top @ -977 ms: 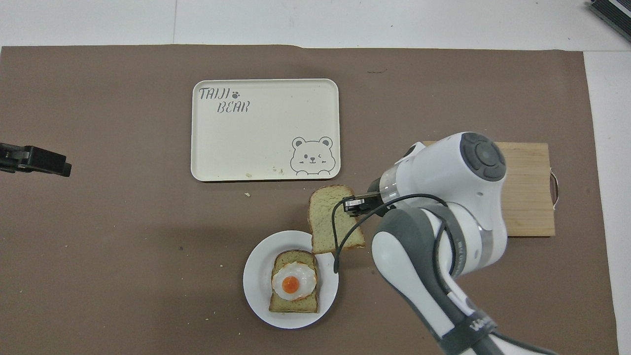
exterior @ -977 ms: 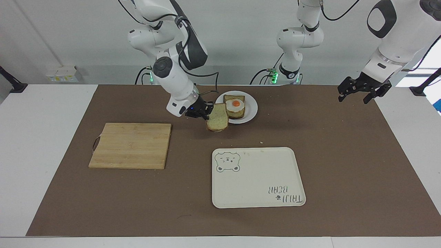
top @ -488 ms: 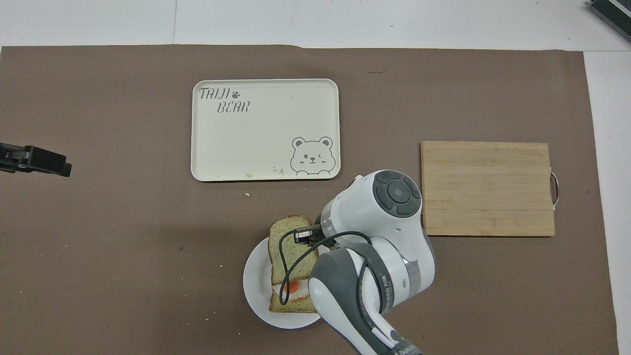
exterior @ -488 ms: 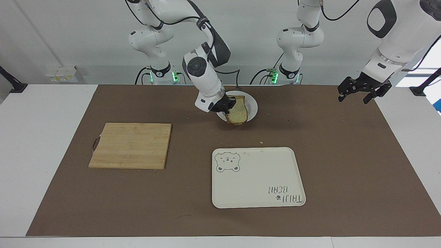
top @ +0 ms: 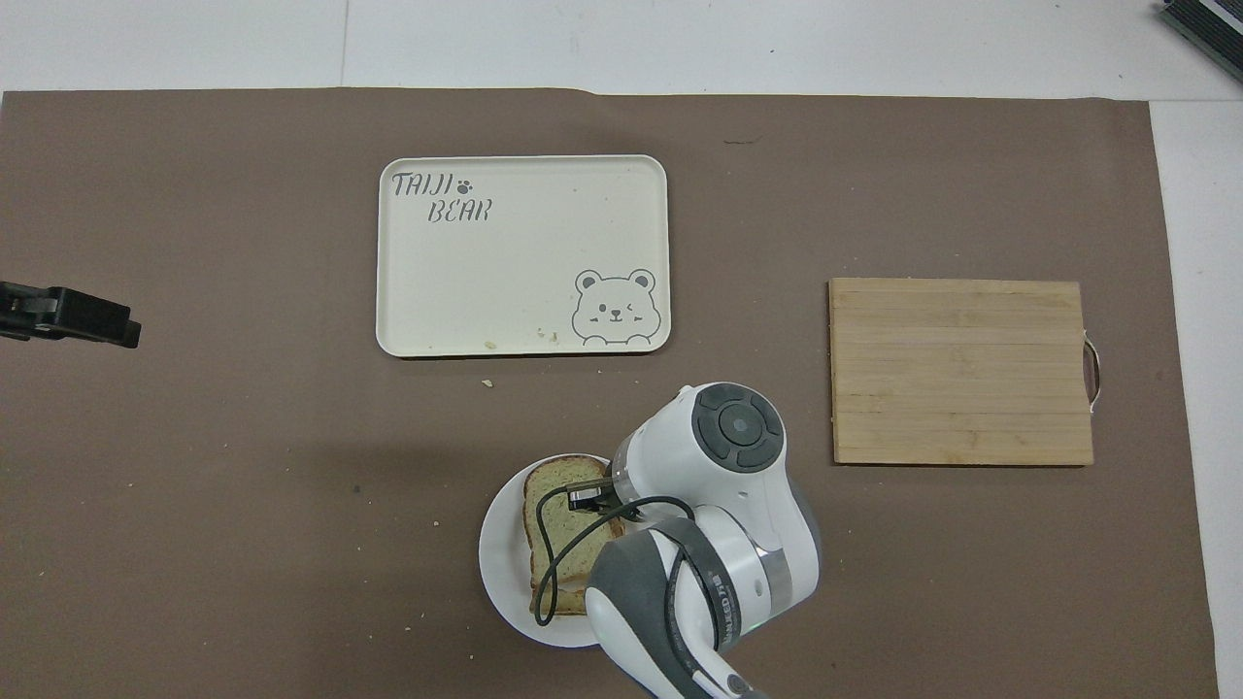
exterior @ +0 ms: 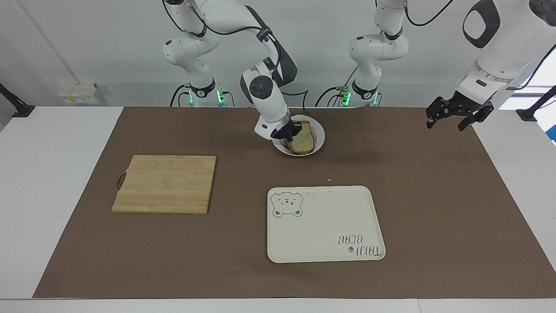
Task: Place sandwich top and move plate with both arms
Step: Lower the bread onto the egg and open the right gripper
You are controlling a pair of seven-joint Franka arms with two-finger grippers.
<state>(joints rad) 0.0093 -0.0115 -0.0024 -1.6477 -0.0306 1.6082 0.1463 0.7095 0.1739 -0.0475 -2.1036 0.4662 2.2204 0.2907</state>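
The sandwich top (exterior: 303, 140) (top: 561, 505), a tan slice with a dark crust, hangs tilted just over the white plate (exterior: 320, 132) (top: 499, 568). My right gripper (exterior: 290, 132) is shut on the edge of the slice that faces the right arm's end. The slice covers the egg; only a strip of the lower bread slice (top: 560, 603) shows beneath it. In the overhead view the right arm hides its own fingers. My left gripper (exterior: 445, 125) (top: 73, 316) waits open and empty, raised over the mat's edge at the left arm's end.
A cream tray (exterior: 325, 224) (top: 524, 257) with a bear drawing lies farther from the robots than the plate. A wooden cutting board (exterior: 165, 182) (top: 961, 374) lies toward the right arm's end. A brown mat covers the table, with a few crumbs on it.
My right gripper has carried the sandwich top from beside the plate to over the egg slice, now covering it, and lowered it. The left arm has not moved.
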